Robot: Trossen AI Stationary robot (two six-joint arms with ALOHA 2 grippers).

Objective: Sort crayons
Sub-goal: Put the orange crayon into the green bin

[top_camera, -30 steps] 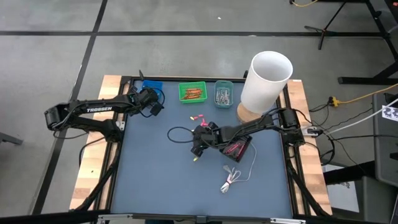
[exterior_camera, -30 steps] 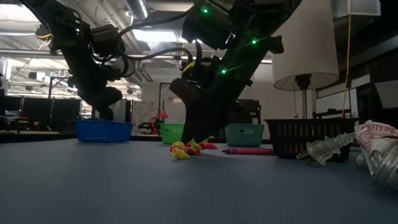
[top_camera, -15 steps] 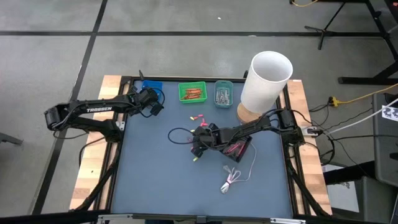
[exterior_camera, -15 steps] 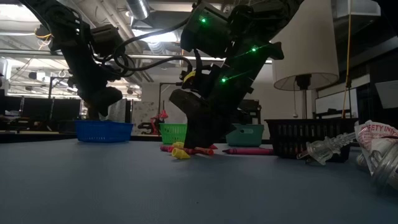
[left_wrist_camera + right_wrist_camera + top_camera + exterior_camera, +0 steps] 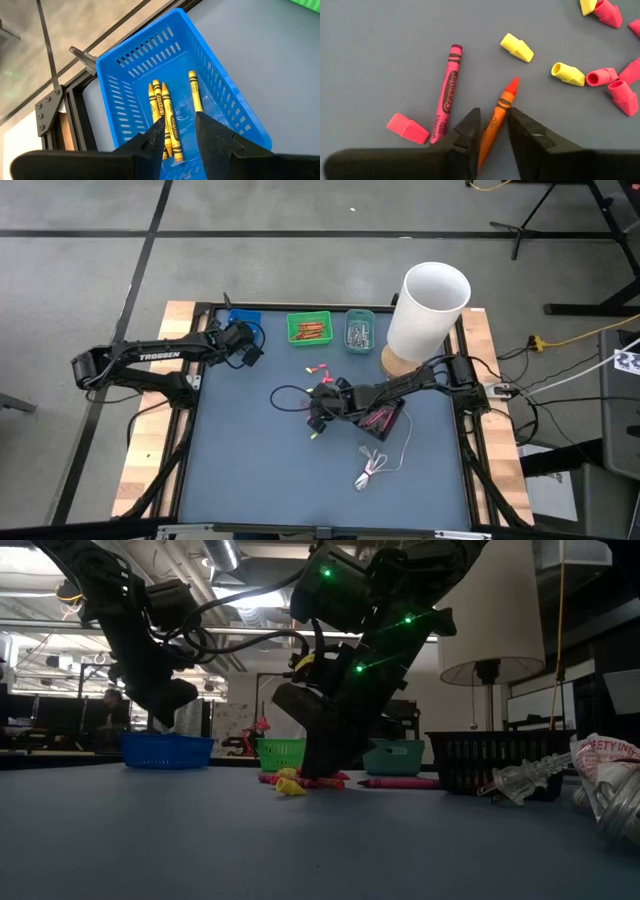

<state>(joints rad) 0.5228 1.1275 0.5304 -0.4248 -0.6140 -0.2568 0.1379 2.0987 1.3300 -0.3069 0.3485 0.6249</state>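
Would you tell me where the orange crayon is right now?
In the right wrist view, the orange crayon lies on the table between the right gripper's fingers, beside the pink crayon.

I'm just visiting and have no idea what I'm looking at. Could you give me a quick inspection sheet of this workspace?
Surface: blue-grey table top, wooden side rails.
Job's things: yellow crayons in the blue basket; orange crayon and pink crayon on the table; more crayons in the green and black baskets.
Clutter: pink and yellow eraser caps, teal basket, white cylinder.
Grippers: right gripper has its fingers either side of the orange crayon; left gripper hangs open over the blue basket.
Cables: coiled white cable.
Surroundings: grey floor, dim room behind.
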